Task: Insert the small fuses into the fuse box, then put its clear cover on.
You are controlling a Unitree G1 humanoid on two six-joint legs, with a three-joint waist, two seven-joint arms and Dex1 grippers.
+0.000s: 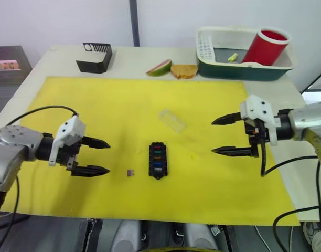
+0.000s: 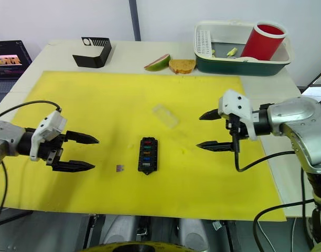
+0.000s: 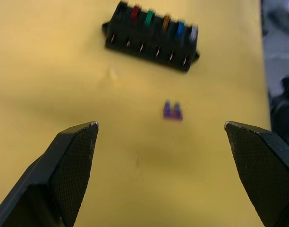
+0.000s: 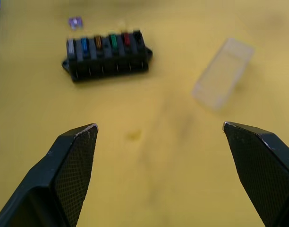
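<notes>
The black fuse box [image 1: 157,160] lies on the yellow mat [image 1: 124,110] near its front middle, with red, green, amber, blue and grey fuses [image 3: 156,21] seated in its slots. A purple fuse [image 1: 130,172] lies loose on the mat just left of the box, also seen as the purple fuse [image 3: 173,111]. The clear cover [image 1: 172,121] rests on the mat behind the box. My left gripper [image 1: 100,156] hovers open left of the purple fuse, empty. My right gripper [image 1: 223,136] hangs open to the right of the box, empty.
A black slotted stand [image 1: 95,58] sits at the back left of the table. A fruit slice [image 1: 159,67] and a bread slice [image 1: 183,71] lie behind the mat. At the back right a green and white basin [image 1: 244,65] holds a red cup [image 1: 265,47].
</notes>
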